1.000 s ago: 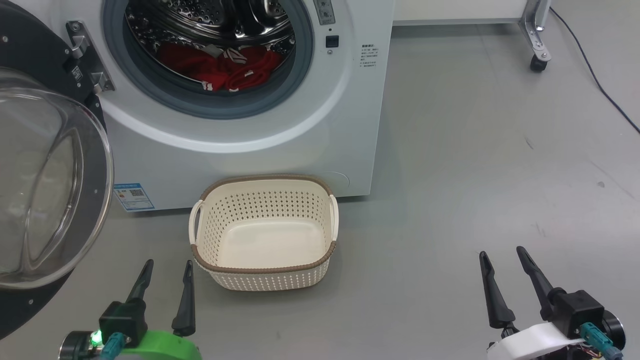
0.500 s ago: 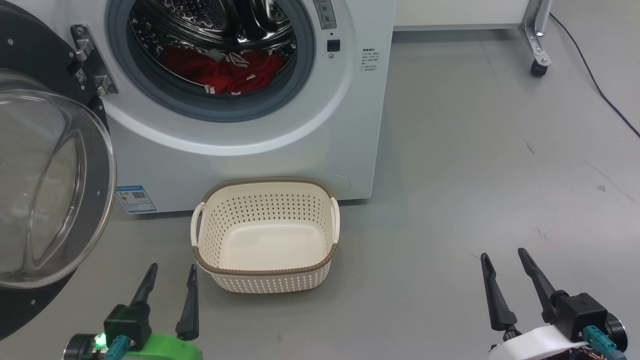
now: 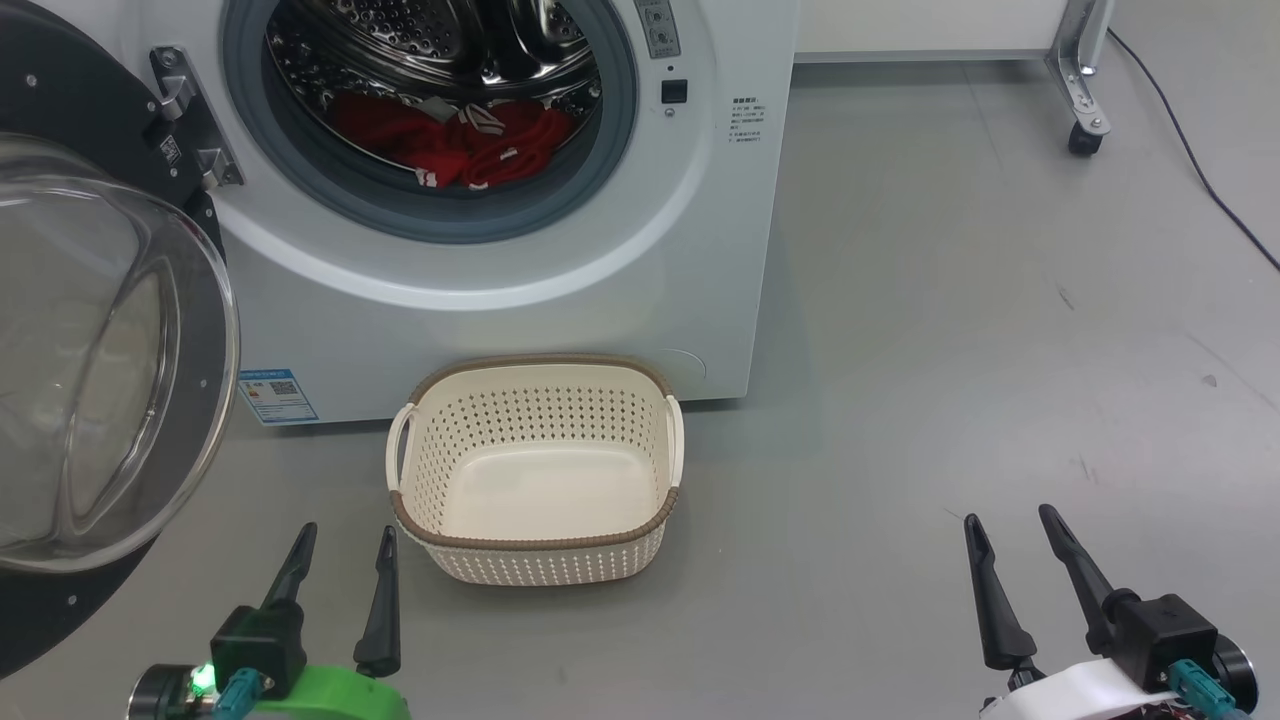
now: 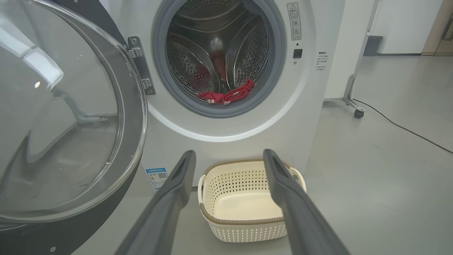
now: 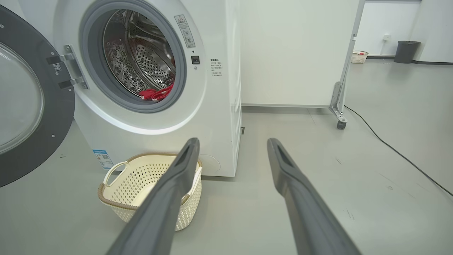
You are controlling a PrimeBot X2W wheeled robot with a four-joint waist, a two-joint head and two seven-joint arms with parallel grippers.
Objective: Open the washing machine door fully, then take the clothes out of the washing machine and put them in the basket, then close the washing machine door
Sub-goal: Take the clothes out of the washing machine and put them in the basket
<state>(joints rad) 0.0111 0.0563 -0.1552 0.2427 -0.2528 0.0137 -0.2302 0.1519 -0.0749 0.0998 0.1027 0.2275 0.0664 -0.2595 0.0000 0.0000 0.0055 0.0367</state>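
The white washing machine (image 3: 560, 270) (image 4: 304, 117) (image 5: 212, 117) stands with its round black washing machine door (image 3: 100, 340) (image 4: 67, 117) (image 5: 24, 102) swung out to the left. Red clothes (image 3: 455, 145) (image 4: 226, 96) (image 5: 156, 94) lie at the bottom of the steel drum. The cream basket (image 3: 537, 470) (image 4: 244, 202) (image 5: 141, 186) sits empty on the floor before the machine. My left gripper (image 3: 343, 538) (image 4: 229, 156) is open, low at the basket's near left corner. My right gripper (image 3: 1010, 522) (image 5: 233, 143) is open over bare floor, well right of the basket.
Grey floor (image 3: 950, 300) spreads to the right of the machine. A white panel on a castor wheel (image 3: 1082, 138) (image 5: 341, 124) stands behind, with a black cable (image 3: 1200, 170) trailing across the floor. A dark bin (image 5: 406, 51) stands far back.
The whole head view has slid slightly, so the camera moved. Both grippers stay open and low. The door, clothes and basket rest as before.
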